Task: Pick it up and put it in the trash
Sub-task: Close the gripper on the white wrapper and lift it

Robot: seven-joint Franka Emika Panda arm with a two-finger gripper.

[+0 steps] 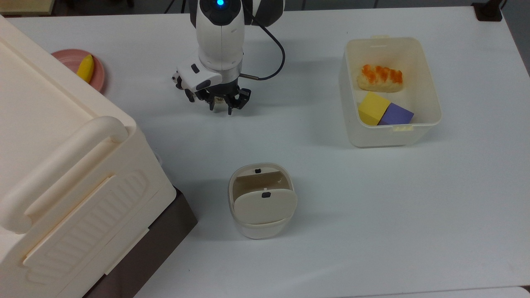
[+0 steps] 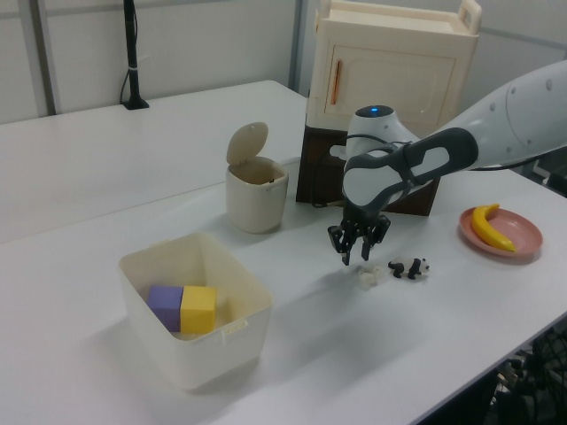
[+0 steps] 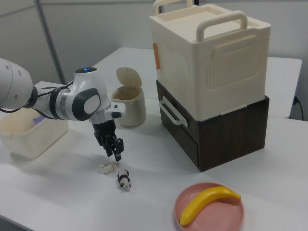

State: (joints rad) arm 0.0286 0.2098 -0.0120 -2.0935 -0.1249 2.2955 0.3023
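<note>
The wad [image 2: 370, 276] lies on the white table [image 1: 372, 207], just beside the panda [image 2: 409, 266], which is on the left view's right of it. In the right view the wad [image 3: 107, 167] sits just up and to the right view's left of the panda [image 3: 124, 181]. Nothing grips the wad.

The gripper [image 2: 356, 254] hangs above the wad, apart from it, its fingers [image 2: 345, 255] spread and empty. In the right view the gripper [image 3: 115, 151] points down with the wad below it. In the top view the gripper [image 1: 222, 108] shows under the arm's wrist; the wad there seems hidden beneath it, though that is hard to judge.

The bin [image 1: 261, 200] stands well apart from the wad, nearer the top view's bottom edge, its flap lid [image 1: 265, 205] tipped up so the inside shows. In the left view the bin [image 2: 255, 195] stands between the tub [image 2: 190, 305] and the cream box [image 2: 394, 62].

The tub [image 1: 389, 89] holds a yellow block [image 1: 372, 108], a purple block [image 1: 395, 114] and a piece of sushi [image 1: 380, 77]. A pink plate [image 3: 209, 209] with a banana [image 3: 207, 202] lies near the right view's bottom edge. The cream box [image 3: 207, 57] rests on a dark brown cabinet [image 3: 216, 127].
</note>
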